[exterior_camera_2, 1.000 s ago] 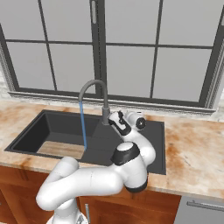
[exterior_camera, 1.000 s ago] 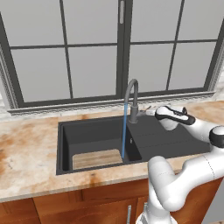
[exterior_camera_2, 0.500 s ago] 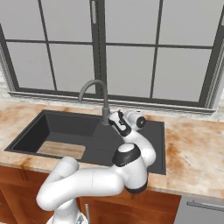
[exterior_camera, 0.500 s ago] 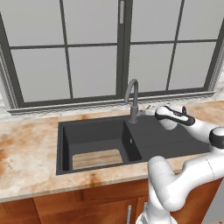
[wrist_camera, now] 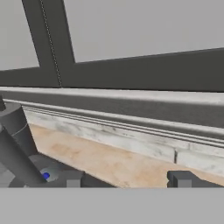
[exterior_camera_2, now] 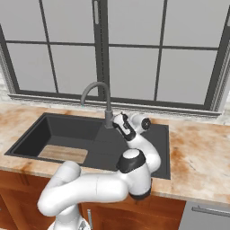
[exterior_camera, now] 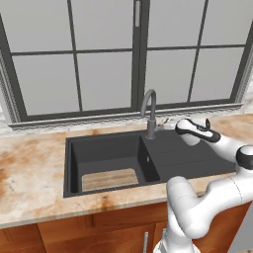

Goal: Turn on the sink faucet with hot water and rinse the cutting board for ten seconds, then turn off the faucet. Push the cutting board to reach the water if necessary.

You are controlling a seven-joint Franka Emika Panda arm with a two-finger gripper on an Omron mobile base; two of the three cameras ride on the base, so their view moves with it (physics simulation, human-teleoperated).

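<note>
Cutting board (exterior_camera: 109,179) lies flat on the floor of the sink (exterior_camera: 74,165) basin, at the front, nearer the desk (exterior_camera: 29,185) edge than the faucet. Long axis runs left-right, parallel to the basin's front wall; grain stripes run the same way. Light tan wood, rectangular, covers nearly the whole basin floor width, front edge tucked under the near rim in the left base view.

Sink faucet (exterior_camera: 149,111): grey gooseneck, base at the back rim between basin and drainboard, spout arcs toward the basin side. No stream under it.

Gripper (exterior_camera_2: 117,127) sits at the faucet base on the drainboard side, just beside the thick cylinder. Hand view: two dark fingertips (wrist_camera: 181,179) at bottom, faucet base (wrist_camera: 15,146) at left, tilted, with a small blue dot near its foot. Jaws open; they don't pinch the lever.

Window (exterior_camera: 108,54) behind, stone sill below it.
</note>
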